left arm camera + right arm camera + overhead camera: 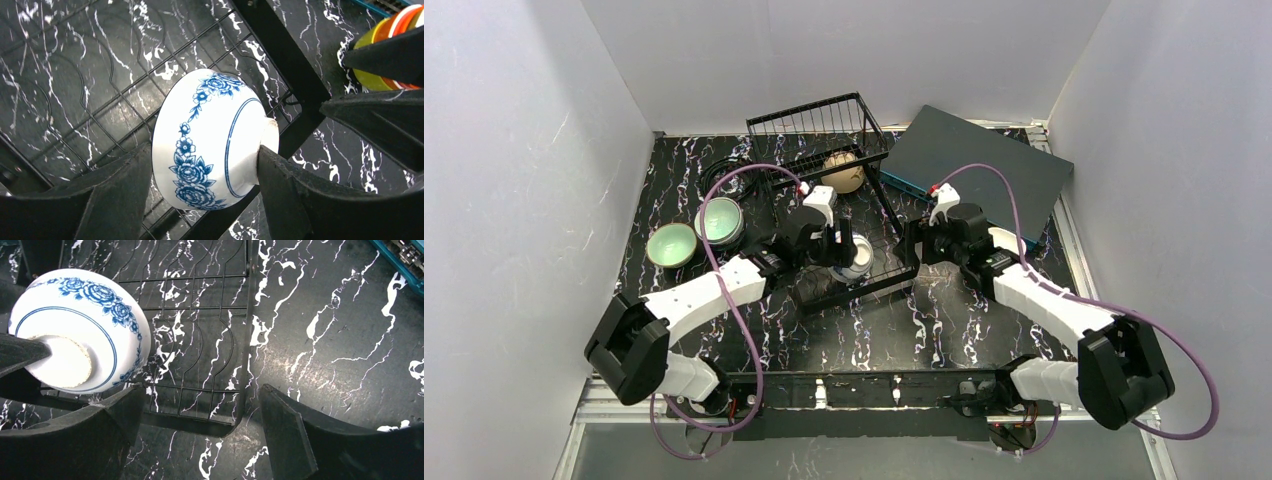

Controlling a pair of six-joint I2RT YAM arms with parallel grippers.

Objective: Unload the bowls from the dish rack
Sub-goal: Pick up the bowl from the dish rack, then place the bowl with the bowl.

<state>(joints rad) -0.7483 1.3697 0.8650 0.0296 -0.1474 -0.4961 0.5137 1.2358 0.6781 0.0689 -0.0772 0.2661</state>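
Observation:
My left gripper (844, 255) is shut on a blue-and-white bowl (857, 259), tipped on its side over the near end of the black wire dish rack (886, 205). In the left wrist view the bowl (210, 135) is clamped between rim and foot by the gripper (205, 160). A beige bowl (844, 172) lies in the rack's far part. My right gripper (914, 245) is open and empty beside the rack's near right corner (247, 350); the held bowl also shows in the right wrist view (80, 325). Two pale green bowls (674, 245) (720, 220) sit on the table at the left.
A flat dark grey-teal box (979, 175) lies right of the rack, at the back. A stack of orange and yellow-green bowls (380, 37) shows behind the right gripper's fingers. Black cable lies by the rack's far left corner (724, 160). White walls close in on three sides.

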